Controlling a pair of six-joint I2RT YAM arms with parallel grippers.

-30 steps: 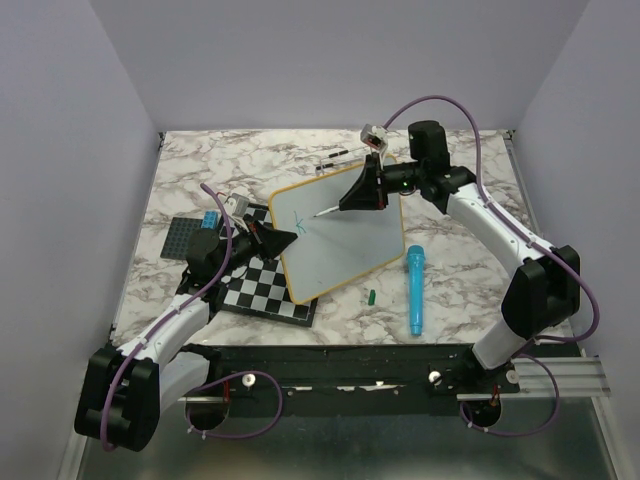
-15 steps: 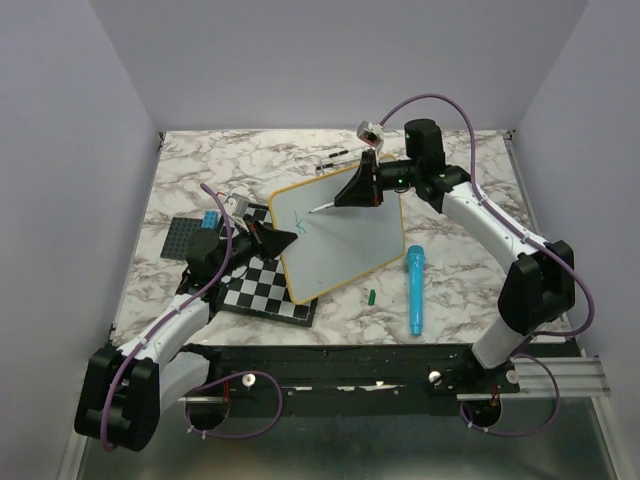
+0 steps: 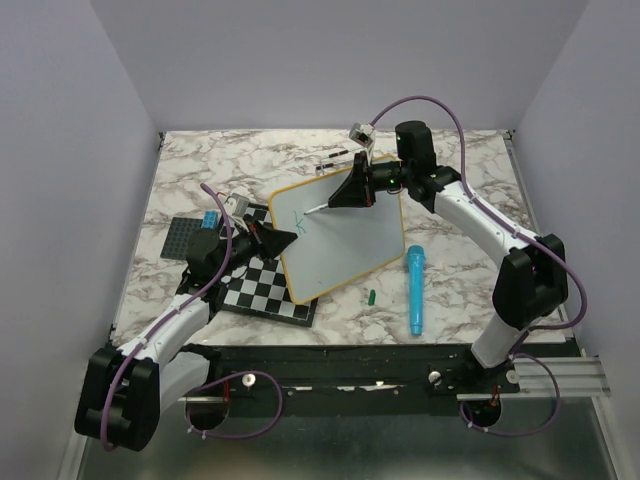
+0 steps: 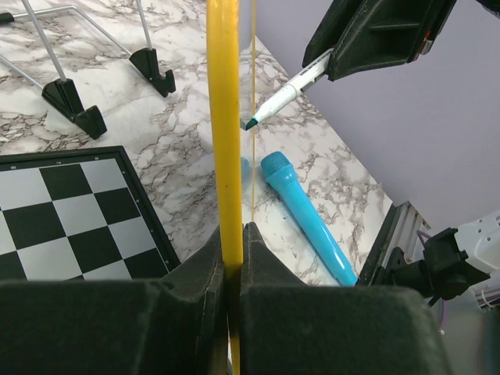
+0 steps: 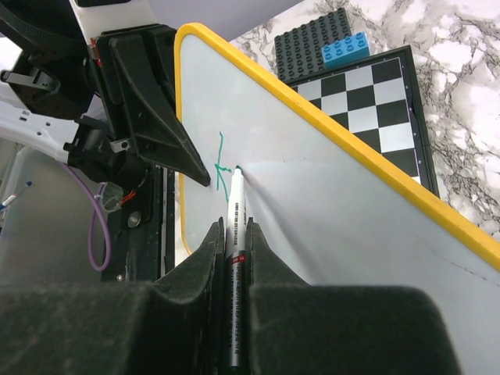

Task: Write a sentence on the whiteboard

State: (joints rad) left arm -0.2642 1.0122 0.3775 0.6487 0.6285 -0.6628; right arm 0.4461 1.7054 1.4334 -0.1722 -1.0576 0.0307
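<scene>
**Green marker tip on the tilted whiteboard**

At the far left of the marble table [image 3: 200, 170] lies a black studded plate [image 3: 185, 238] with a blue brick [image 3: 211, 218] on it. Just beside it is a black-and-white checkered board [image 3: 262, 290].

The left gripper [image 3: 268, 238] reaches across that checkered board. Its jaws are clenched on the yellow frame along the left edge of the whiteboard [image 3: 350, 240]. From its own camera the frame runs straight up between the two black fingers [image 4: 195, 273], pinched tight.

The whiteboard sits mid-table, turned at an angle. Its near left corner lies over part of the checkered board. It seems propped up off the table rather than flat.

Of the sentence [image 3: 298, 222] I can see only a few thin green strokes near the upper left corner of the white face. They are too few to read as a word.

The white-barrelled marker [image 3: 320, 208] slants down toward those strokes, and in the right wrist view its tip touches the board at the end of the green line. The right gripper [image 3: 338, 200] comes in from the far right with its jaws grasping the marker's barrel.

To the right, on the bare table just off the whiteboard's near edge, lies a small green cap [image 3: 371, 296]. Beside it is a teal microphone-shaped object [image 3: 414, 290], apart from both arms.
</scene>
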